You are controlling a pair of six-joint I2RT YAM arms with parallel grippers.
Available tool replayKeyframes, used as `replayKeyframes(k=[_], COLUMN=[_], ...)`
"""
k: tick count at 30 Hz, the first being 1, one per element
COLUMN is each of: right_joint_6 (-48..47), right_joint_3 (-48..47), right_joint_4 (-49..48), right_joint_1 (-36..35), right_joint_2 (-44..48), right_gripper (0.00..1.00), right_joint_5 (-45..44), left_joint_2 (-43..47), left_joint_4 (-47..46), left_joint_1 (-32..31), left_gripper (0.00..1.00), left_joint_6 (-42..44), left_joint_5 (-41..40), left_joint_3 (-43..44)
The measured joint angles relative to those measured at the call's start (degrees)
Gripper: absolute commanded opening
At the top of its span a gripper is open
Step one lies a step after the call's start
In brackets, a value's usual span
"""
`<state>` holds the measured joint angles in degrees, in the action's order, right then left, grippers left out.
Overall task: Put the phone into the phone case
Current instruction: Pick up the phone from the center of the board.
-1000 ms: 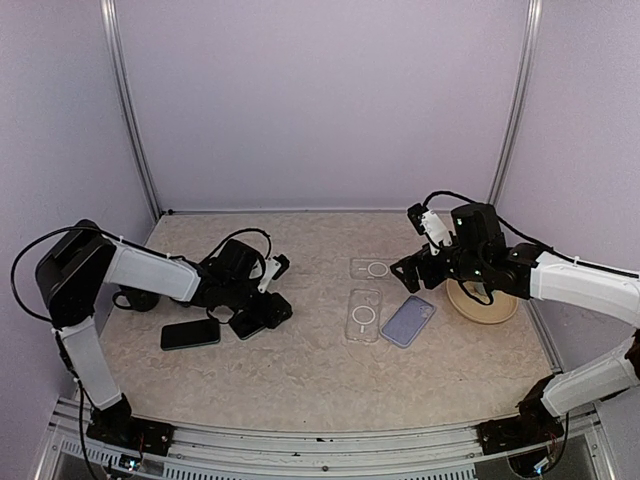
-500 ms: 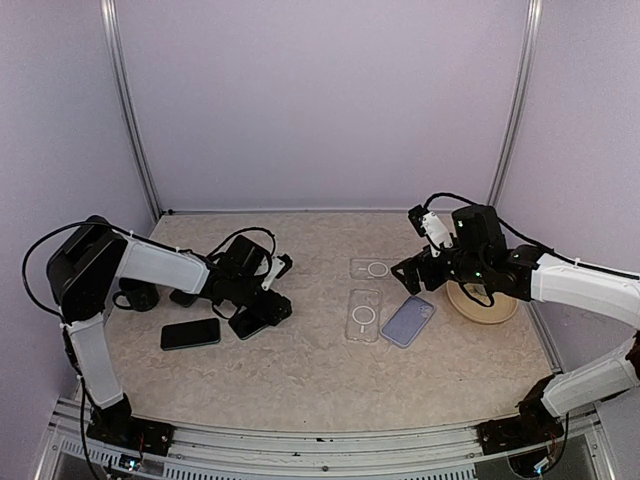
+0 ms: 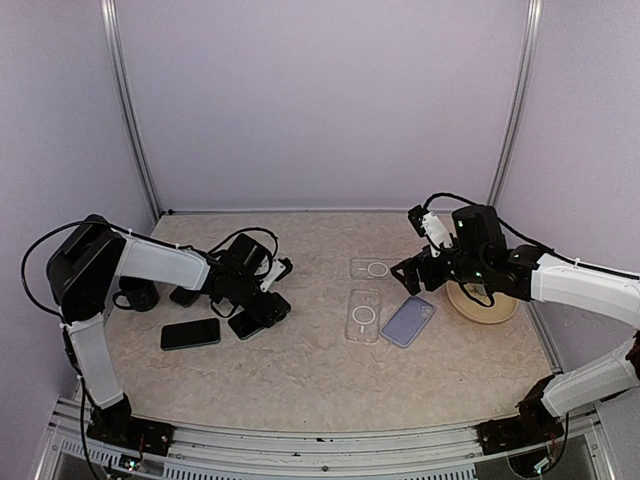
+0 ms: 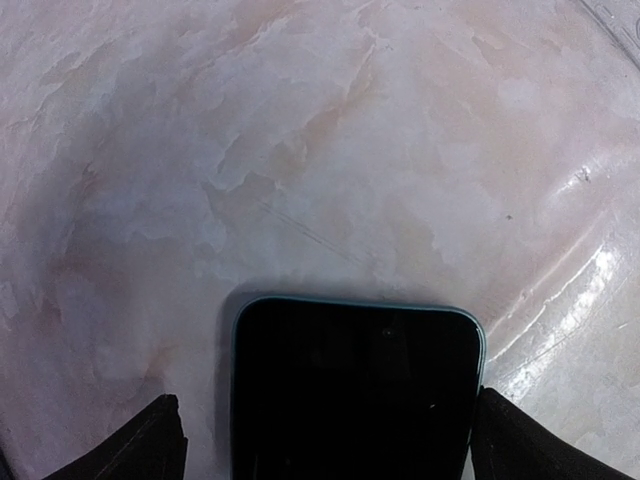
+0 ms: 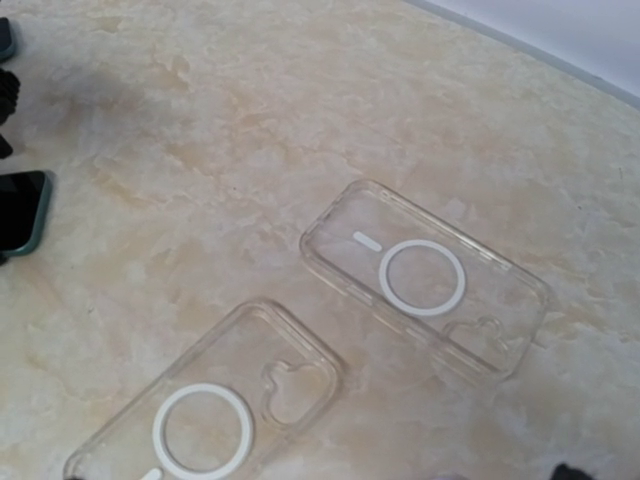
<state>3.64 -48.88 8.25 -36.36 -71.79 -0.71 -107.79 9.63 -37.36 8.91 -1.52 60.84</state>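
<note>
The phone lies flat, screen up, on the left part of the table. The left gripper hangs low right over it with its jaws spread about as wide as they go and nothing in them. One finger stands at each long edge, and from the wrist view the right one looks to touch the phone's side while the left one is clear. I'd say it is set that way so a single squeeze across the width would catch the phone. A second phone lies just beside it, nearer the arm's base and outside the jaws. The cases are well apart from all this, over toward the middle and right. There is a clear case with a white ring in its back, another clear case behind it, and a lilac case right beside the nearer clear one. All three lie flat. The right gripper hovers above them, jaws wide and empty, and looks to me as if it is waiting there to steady a case once the phone comes across. Which case is meant for this phone I cannot tell. A round plate sits off at the right edge, behind the right gripper.
</note>
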Motion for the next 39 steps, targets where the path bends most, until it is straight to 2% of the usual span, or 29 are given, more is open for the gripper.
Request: replayKeyframes(k=[11,17,20,29,34,39], right_joint_6=[0.0,0.0,0.0,0.0,0.0,0.2], right_joint_3=[0.0,0.1,0.2,0.2,0.1,-0.4], right_joint_4=[0.0,0.0,0.0,0.0,0.0,0.2], right_joint_1=[0.0,0.0,0.0,0.0,0.0,0.0], right_joint_2=[0.0,0.0,0.0,0.0,-0.1,-1.7], right_gripper=[1.00,1.00,1.00,1.00,1.00,1.00], right_joint_5=[0.1,0.1,0.2,0.5,2.7,5.3], left_joint_2=[-0.4,-1.7,-2.0,-2.0,-1.1,0.5], left_joint_4=[0.5,0.3,0.1,-0.2,-1.9,-2.1], left_joint_1=[1.6,1.8,1.8,1.7,1.0,-1.1], left_gripper=[0.85,0.69,0.66,0.48,0.38,0.31], left_joint_6=[1.7,1.7,1.8,1.7,1.7,1.7], left_joint_5=[5.4,7.1,7.2,7.0,5.9,5.3], left_joint_3=[0.1,1.4,1.6,1.6,0.0,-1.6])
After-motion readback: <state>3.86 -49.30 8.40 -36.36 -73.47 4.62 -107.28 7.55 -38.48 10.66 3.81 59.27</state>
